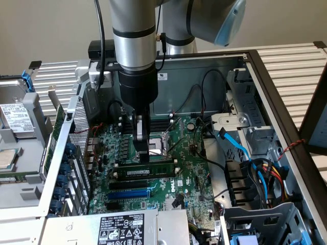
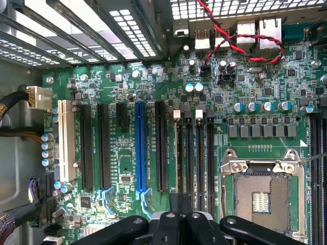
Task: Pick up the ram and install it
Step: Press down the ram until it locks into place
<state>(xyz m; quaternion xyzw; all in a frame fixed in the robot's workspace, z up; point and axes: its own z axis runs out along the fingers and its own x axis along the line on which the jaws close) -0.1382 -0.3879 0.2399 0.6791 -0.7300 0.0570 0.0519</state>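
Observation:
The ram point(image 1: 148, 170), a green stick with a white label, stands upright in a black memory slot on the motherboard point(image 1: 189, 178), with a latch at each end. My gripper point(image 1: 146, 156) hangs straight over the ram's middle, fingers shut together, tips at or just above its top edge. The ram's face below the tips is uncovered, and I cannot tell whether they touch it. In the wrist view my gripper point(image 2: 180, 204) lines up with the first of several parallel memory slots point(image 2: 179, 153).
The blue slot point(image 1: 130, 194) and empty black slots lie in front of the ram. The open processor socket point(image 2: 260, 196) sits beside the memory slots. The case walls, a drive cage point(image 1: 245, 138) with blue and black cables, and the power supply point(image 1: 120, 228) crowd the board.

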